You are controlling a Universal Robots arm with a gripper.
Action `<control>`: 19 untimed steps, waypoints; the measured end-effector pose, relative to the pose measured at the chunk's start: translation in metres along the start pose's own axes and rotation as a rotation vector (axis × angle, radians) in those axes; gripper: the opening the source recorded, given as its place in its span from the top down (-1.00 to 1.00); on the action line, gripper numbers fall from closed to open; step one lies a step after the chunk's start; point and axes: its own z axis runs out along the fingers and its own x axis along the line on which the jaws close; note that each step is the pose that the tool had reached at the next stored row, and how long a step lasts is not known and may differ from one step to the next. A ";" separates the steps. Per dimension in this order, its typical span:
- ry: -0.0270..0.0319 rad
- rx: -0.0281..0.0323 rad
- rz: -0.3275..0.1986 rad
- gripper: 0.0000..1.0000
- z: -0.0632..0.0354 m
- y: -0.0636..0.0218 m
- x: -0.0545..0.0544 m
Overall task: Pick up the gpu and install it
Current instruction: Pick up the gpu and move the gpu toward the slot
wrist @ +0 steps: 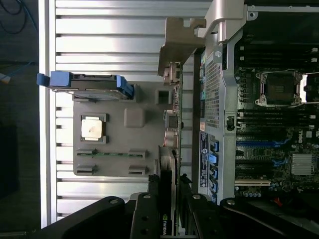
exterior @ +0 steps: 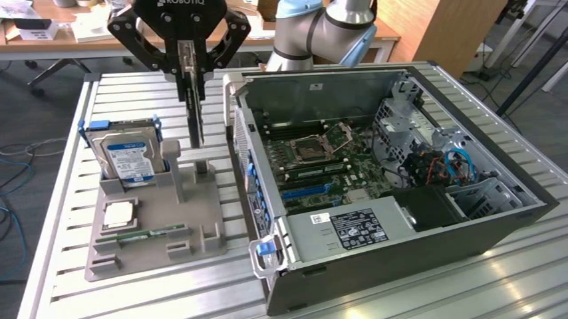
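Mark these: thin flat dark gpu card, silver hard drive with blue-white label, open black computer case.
gpu (exterior: 196, 116): exterior view, lower hanging edge.
hard drive (exterior: 130, 158): exterior view, label face.
computer case (exterior: 426, 266): exterior view, dark side wall.

Holder tray (exterior: 155, 212) sits on the desk (exterior: 53, 219). Hard drive (exterior: 129, 156) stands in the tray's far end. Processor chip (exterior: 120, 216) and memory stick (exterior: 146, 234) lie nearer on it. Computer case (exterior: 497, 229) just beside the tray, exterior view's right. Gpu (exterior: 193, 106) hangs edge-down above the tray, between the fingers (exterior: 164, 58).
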 end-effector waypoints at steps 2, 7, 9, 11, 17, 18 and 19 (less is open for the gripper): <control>0.0001 0.0001 0.000 0.47 -0.0001 0.0000 0.000; 0.0001 -0.0005 0.000 0.47 -0.0001 0.0001 -0.007; 0.0000 -0.0012 0.000 0.47 -0.0001 0.0001 -0.012; 0.0000 -0.0018 0.000 0.47 -0.0002 0.0002 -0.018; 0.0001 -0.0040 0.000 0.47 -0.0004 0.0002 -0.038; 0.0001 -0.0041 0.000 0.47 -0.0005 0.0002 -0.042; 0.0001 -0.0042 0.000 0.47 -0.0005 0.0002 -0.045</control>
